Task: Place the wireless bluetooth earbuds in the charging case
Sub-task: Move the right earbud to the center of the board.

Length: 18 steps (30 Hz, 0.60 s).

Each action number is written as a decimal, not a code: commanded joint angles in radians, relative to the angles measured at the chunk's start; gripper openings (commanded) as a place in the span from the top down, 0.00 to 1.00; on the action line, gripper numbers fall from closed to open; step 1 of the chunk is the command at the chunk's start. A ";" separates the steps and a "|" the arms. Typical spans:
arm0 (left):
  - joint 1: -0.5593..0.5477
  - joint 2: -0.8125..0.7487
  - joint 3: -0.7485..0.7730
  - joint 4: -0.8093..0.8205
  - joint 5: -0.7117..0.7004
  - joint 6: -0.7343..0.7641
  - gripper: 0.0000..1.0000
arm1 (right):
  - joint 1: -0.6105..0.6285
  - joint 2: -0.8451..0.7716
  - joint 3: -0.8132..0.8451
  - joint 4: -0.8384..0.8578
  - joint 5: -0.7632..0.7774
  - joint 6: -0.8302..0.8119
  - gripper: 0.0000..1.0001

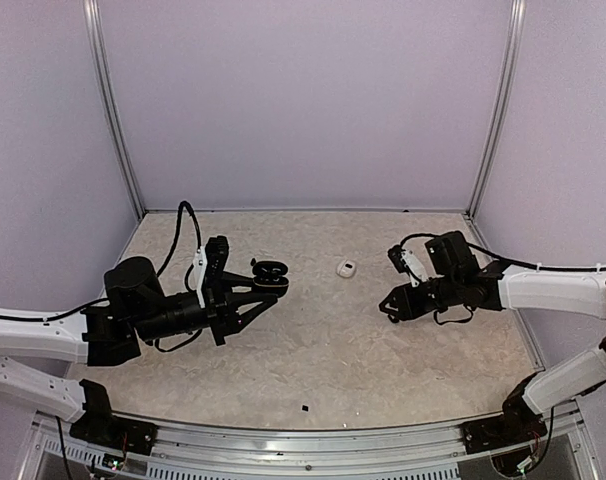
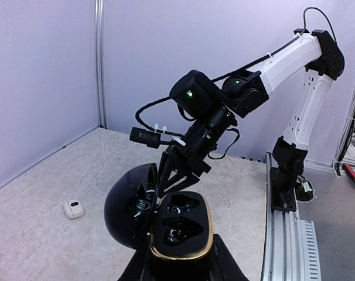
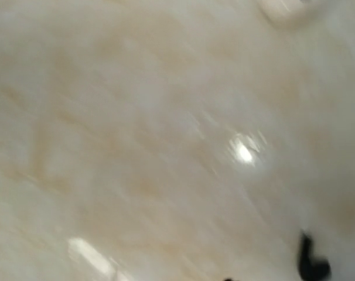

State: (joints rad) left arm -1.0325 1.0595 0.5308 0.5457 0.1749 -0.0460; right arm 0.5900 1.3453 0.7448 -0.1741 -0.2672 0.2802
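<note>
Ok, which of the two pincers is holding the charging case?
The left pincer: it clamps the open black charging case, gold-rimmed, with its lid tipped back. The right pincer hangs apart from it over the table; whether it's open or shut is unclear.

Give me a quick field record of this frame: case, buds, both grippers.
charging case: lid open, both sockets empty
left gripper: holding the case
small white object: loose on the table, between the two grippers
right gripper: right of the white object, apart from the case; open or shut unclear
small black speck: near front edge, too small to identify
right wrist view: blurred
</note>
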 commanded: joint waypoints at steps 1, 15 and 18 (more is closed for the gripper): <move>0.006 -0.009 -0.009 0.031 -0.018 0.000 0.91 | -0.042 0.022 -0.085 0.078 -0.012 0.083 0.66; 0.006 -0.019 -0.019 0.029 -0.038 0.003 0.91 | -0.133 0.182 -0.166 0.249 -0.092 0.149 0.64; 0.008 -0.024 -0.024 0.033 -0.041 0.003 0.91 | -0.141 0.217 -0.157 0.265 -0.074 0.137 0.62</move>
State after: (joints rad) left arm -1.0325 1.0573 0.5220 0.5461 0.1486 -0.0460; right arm 0.4679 1.5234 0.5842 0.0387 -0.3477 0.4179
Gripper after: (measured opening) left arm 0.249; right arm 0.371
